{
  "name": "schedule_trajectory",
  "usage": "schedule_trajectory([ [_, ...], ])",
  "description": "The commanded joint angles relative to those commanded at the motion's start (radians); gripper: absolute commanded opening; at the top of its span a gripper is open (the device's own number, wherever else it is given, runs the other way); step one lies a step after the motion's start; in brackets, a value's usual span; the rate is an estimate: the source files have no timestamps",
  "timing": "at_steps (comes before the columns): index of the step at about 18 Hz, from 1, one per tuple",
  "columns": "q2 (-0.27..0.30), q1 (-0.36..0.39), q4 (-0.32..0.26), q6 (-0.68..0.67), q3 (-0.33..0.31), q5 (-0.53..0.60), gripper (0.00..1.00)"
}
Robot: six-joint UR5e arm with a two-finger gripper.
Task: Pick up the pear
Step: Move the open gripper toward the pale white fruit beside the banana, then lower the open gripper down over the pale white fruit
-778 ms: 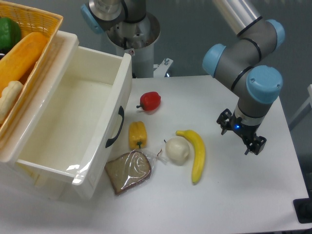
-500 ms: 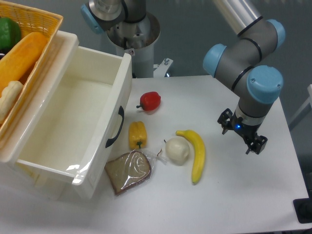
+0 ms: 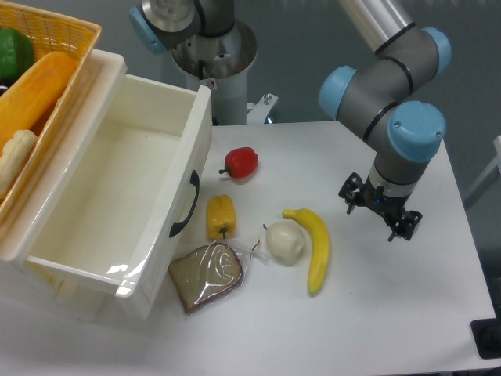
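Observation:
The pear (image 3: 285,241) is pale cream-white and roundish. It lies on the white table (image 3: 407,313), touching the left side of a long yellow banana (image 3: 315,246). My gripper (image 3: 378,214) hangs open and empty above the table, to the right of the banana and well apart from the pear. Its two dark fingers point down.
A yellow bell pepper (image 3: 221,216) and a red pepper (image 3: 242,162) lie left of the pear. A wrapped slice of bread (image 3: 207,274) lies in front. A large open white drawer (image 3: 117,196) stands at the left, with a yellow basket (image 3: 55,47) of food above it.
My gripper has moved a little to the left and up, toward the banana. The fruit has not moved.

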Motion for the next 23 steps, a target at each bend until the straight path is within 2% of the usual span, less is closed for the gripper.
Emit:
schedule_trajectory([
  [3, 0.028, -0.003, -0.003, -0.107, -0.043, 0.002, 1.00],
  [5, 0.038, -0.023, -0.005, -0.231, -0.057, -0.003, 1.00],
  [9, 0.026, -0.097, -0.003, -0.544, -0.063, -0.005, 1.00],
  [13, 0.002, -0.126, -0.002, -0.741, -0.062, -0.009, 1.00],
  [18, -0.023, -0.149, 0.000, -0.899, -0.062, -0.009, 1.00],
  [23, -0.057, -0.173, 0.000, -0.993, -0.060, -0.008, 1.00],
])
